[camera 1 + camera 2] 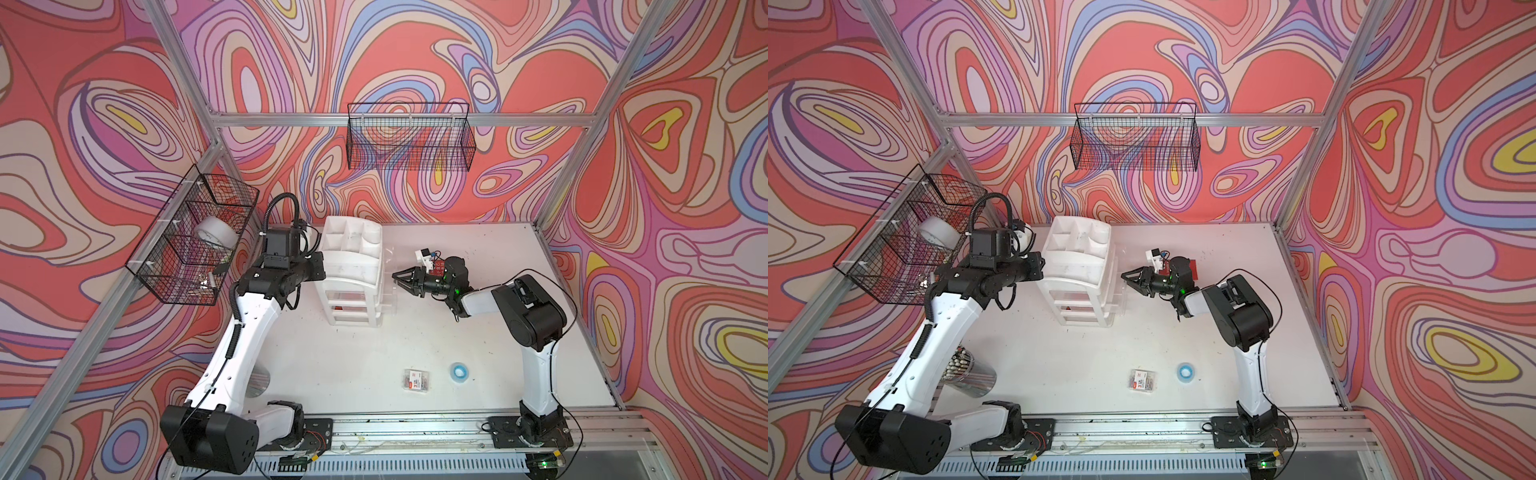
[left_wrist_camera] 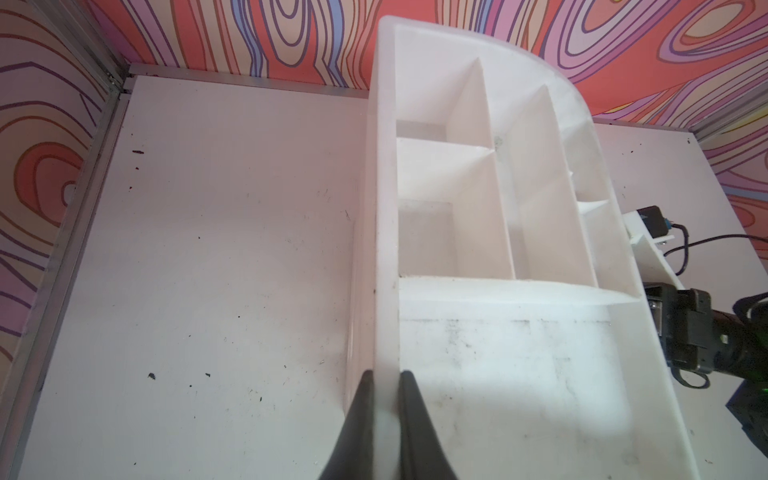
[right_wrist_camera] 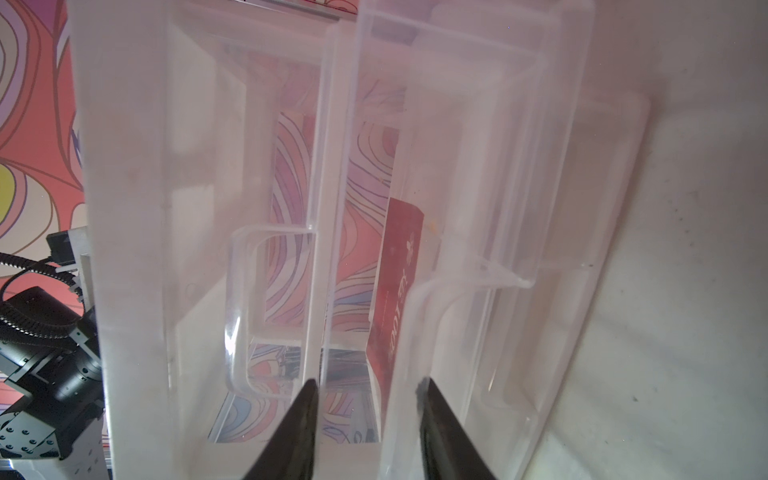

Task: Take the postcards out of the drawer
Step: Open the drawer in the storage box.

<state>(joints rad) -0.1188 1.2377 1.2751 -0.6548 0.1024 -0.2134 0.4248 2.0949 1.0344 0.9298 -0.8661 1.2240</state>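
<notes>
Swirling pink-and-orange walls close round a white table (image 1: 498,332), and near its back stands a white organizer (image 1: 353,257) with a stack of clear drawers facing the right arm. The left gripper (image 2: 387,376) is pressed onto the organizer's top rim from the far side, one finger on each face of the wall. I read that as bracing it.

In front of the organizer, the right gripper (image 3: 368,384) sits at the mouth of a pulled-out drawer (image 3: 338,166). Its jaws are partly closed and I can see nothing pinched between them. Inside that drawer is a red postcard (image 3: 399,282) with white lettering, lying along the floor as best I can tell. A second red card (image 1: 1192,266) lies on the table beyond the organizer's drawer side, half hidden behind the right wrist.

The postcard looks thin and light — stiff enough to hold its shape, yet easy to crease. It would be slick against smooth plastic too. Flat on the floor, it gives a finger no face to grab, so I'd go for the near short edge. One fingertip would slide under or tip it up against the drawer's front, and the pinch should be gentle — a hard squeeze would only bend it.
</notes>
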